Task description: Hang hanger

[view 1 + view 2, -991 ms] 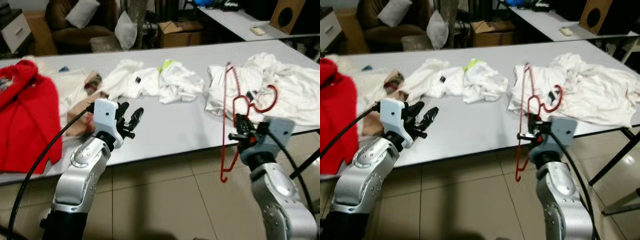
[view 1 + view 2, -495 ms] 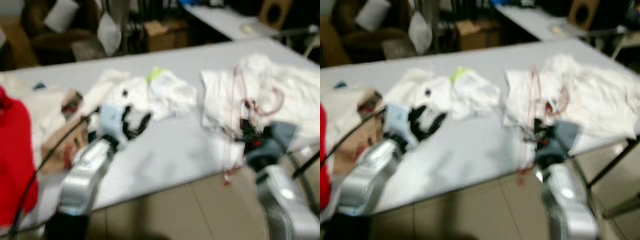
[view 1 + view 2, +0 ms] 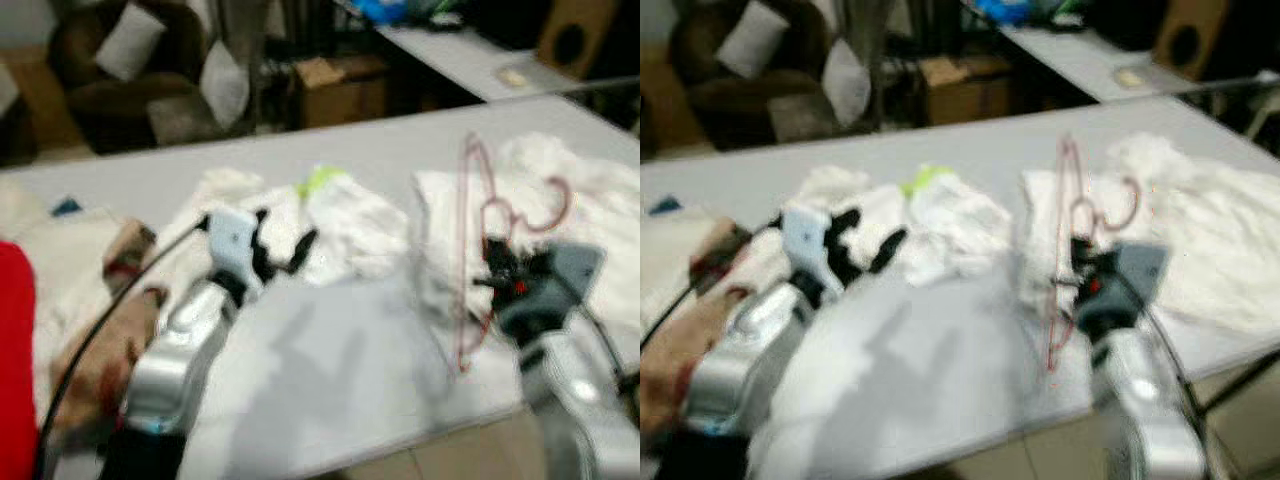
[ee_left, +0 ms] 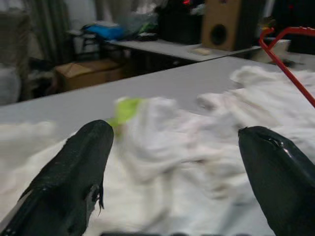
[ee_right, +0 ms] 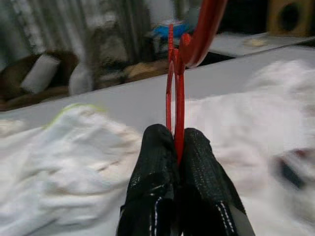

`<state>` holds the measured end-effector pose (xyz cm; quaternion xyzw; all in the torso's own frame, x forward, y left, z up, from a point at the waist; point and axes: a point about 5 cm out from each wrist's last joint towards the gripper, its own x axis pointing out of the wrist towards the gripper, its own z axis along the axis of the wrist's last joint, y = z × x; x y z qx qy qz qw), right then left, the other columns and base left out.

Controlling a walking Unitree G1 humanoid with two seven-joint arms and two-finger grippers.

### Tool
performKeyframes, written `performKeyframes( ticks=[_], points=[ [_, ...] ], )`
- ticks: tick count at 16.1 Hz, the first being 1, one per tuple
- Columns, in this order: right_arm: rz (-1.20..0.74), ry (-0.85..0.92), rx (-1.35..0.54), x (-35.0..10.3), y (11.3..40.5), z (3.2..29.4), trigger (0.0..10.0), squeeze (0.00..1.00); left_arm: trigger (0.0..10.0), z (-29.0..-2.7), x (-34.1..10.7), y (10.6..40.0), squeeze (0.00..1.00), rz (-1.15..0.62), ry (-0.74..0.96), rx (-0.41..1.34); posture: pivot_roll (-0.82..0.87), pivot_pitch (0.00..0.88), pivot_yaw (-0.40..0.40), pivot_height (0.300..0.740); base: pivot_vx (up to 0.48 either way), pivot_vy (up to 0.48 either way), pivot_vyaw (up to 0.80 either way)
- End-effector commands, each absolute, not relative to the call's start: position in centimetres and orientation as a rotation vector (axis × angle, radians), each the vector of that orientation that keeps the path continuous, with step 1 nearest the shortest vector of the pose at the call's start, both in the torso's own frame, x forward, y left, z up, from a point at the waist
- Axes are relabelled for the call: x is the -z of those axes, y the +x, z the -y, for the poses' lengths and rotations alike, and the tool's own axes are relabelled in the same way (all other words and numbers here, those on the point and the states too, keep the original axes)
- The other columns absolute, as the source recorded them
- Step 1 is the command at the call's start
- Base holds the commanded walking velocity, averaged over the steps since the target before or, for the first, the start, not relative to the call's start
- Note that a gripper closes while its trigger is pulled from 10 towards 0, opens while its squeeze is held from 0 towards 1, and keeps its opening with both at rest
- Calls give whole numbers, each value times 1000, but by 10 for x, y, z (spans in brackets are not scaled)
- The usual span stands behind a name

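Note:
A red wire hanger (image 3: 468, 215) stands upright in my right gripper (image 3: 497, 262), whose two black fingers (image 5: 152, 162) are shut on its wire (image 5: 173, 93). Its hook (image 3: 545, 205) curls over the white clothes (image 3: 580, 190) at the right of the grey table (image 3: 340, 370). My left gripper (image 3: 283, 252) is open above the table, close to a white garment with a lime-green patch (image 3: 335, 205). In the left wrist view its fingers (image 4: 74, 167) stand wide apart with that white garment (image 4: 162, 147) ahead and a piece of the red hanger (image 4: 288, 59) at the edge.
A red garment (image 3: 15, 340) and a beige cloth (image 3: 100, 330) lie at the table's left. Behind the table are a brown sofa with pillows (image 3: 130, 50), a cardboard box (image 3: 340, 85), a second table (image 3: 470, 60) and a speaker (image 3: 570, 35). The head views are blurred.
The camera has moved forward and over the table, so less of the floor tiles is in sight. Both arms now reach over the tabletop; the right one still holds the hanger.

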<state>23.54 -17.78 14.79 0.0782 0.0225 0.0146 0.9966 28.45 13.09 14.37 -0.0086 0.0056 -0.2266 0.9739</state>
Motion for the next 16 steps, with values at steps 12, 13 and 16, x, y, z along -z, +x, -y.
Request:
performKeyframes(
  ticks=[12, 13, 16],
  points=[
    [-17, 99, -55, -161, 239, 184, 10000, 0, 10000, -127, -139, 288, 141, -18, 18, 446, -177, 0, 18, 740, 0, -321, 0],
    [-17, 92, -56, -162, 239, 185, 10000, 0, 10000, -127, -139, 288, 145, -17, 20, 444, -177, 0, 18, 740, 0, -480, 0],
    [-24, 89, -54, -162, 239, 187, 10000, 0, 10000, -127, -138, 290, 63, -23, 14, 444, -177, 0, 18, 740, 0, 150, 0]
  ],
)
